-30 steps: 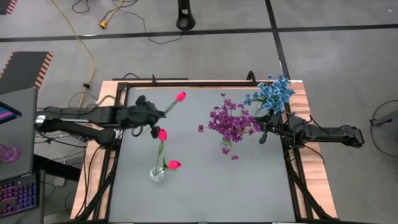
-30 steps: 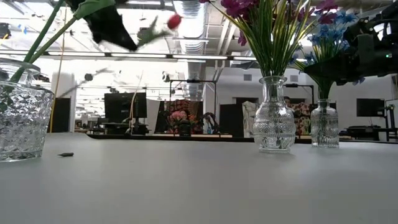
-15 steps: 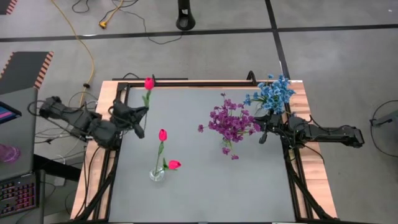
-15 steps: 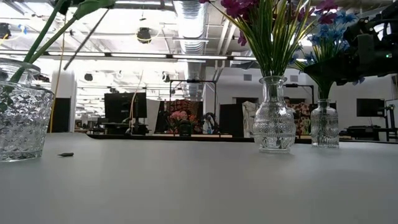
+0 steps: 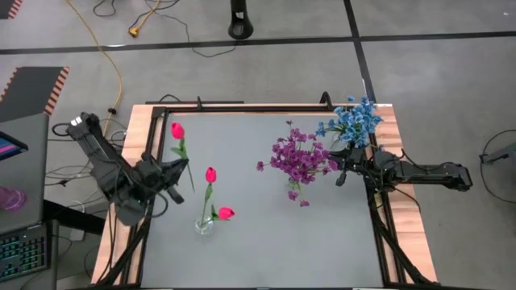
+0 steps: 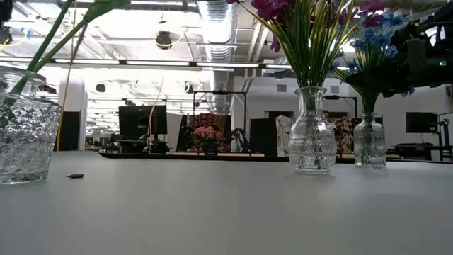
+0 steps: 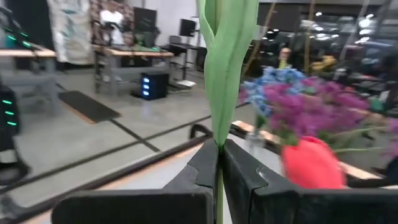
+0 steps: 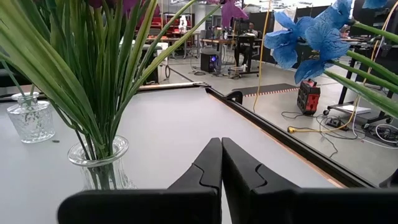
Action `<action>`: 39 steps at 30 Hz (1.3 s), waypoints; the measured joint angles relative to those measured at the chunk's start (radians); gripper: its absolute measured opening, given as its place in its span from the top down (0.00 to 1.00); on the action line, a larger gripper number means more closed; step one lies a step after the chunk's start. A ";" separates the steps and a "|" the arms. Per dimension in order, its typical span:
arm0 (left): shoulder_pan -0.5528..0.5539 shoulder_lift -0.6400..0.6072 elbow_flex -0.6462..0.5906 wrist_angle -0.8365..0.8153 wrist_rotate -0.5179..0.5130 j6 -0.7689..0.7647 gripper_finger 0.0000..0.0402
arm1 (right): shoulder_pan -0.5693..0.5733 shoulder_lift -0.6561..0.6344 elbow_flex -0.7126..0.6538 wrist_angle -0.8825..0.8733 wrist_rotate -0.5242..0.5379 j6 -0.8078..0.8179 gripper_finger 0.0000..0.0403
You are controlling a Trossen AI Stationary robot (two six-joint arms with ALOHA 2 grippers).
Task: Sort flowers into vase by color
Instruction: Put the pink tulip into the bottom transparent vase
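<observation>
The left end effector (image 5: 179, 171) is clamped on the green stem of a pink-red tulip (image 5: 176, 130), whose bud stands just beyond its fingertips, over the left part of the grey tabletop (image 5: 266, 234). Just beside it, nearer the tabletop's front edge, a small glass vase (image 5: 203, 225) holds two more pink-red tulips (image 5: 211, 175). Well apart to the right, the purple bunch (image 5: 300, 157) fills its own vase. The right end effector (image 5: 341, 174), fingers pressed together and empty, sits just beside that bunch, with the blue bunch (image 5: 352, 121) close behind it.
</observation>
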 joint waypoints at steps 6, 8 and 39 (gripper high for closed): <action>-0.090 0.038 0.000 0.120 -0.001 0.008 1.00 | 0.000 0.000 0.000 0.000 0.000 0.000 0.92; -0.112 0.049 0.000 0.154 -0.003 0.009 1.00 | 0.000 0.000 0.000 0.000 0.000 0.000 0.92; -0.223 0.364 0.000 0.308 -0.005 0.007 1.00 | 0.000 0.000 0.000 0.000 0.000 0.000 0.92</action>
